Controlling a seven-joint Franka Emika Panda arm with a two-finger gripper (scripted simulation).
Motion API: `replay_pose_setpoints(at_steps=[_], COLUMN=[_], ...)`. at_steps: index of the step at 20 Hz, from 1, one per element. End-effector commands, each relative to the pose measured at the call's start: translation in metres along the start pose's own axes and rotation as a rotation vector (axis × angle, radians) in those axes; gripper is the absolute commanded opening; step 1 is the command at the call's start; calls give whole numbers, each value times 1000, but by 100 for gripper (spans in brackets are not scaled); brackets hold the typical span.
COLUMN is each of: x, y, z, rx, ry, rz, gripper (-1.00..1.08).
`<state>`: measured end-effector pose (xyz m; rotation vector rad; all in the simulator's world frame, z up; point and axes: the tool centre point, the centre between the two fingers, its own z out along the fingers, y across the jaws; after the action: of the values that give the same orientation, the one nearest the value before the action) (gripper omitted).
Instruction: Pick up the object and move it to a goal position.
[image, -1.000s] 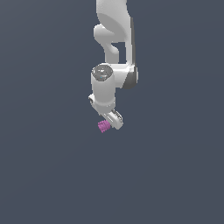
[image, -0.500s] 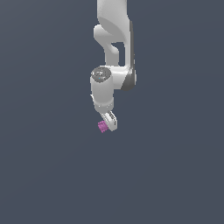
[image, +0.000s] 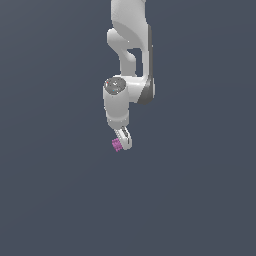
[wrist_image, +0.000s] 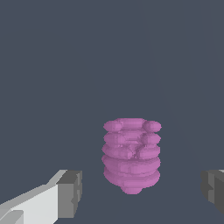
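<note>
The object (image: 116, 145) is a tiny magenta-pink ridged block on the dark grey floor, right at the tip of the white arm in the exterior view. My gripper (image: 122, 142) points down at it. In the wrist view the object (wrist_image: 131, 156) sits between my two grey fingertips (wrist_image: 70, 192), with a clear gap on each side. My gripper (wrist_image: 142, 190) is open and touches nothing.
The white arm (image: 129, 55) reaches down from the top of the exterior view. The flat dark grey floor (image: 60, 200) fills the rest of both views. No goal marker shows.
The hand has turned and come closer over the pink object, with the fingers now more upright around it. The object has stayed in place.
</note>
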<state>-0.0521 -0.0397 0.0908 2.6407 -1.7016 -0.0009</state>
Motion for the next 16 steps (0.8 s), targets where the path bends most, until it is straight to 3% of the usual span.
replay_pose_setpoints(at_steps=[1,16], x=[0,0], y=[0,1], z=[0,49], rx=[0,0], ry=[0,0], rz=[0,5], gripper=[100,100])
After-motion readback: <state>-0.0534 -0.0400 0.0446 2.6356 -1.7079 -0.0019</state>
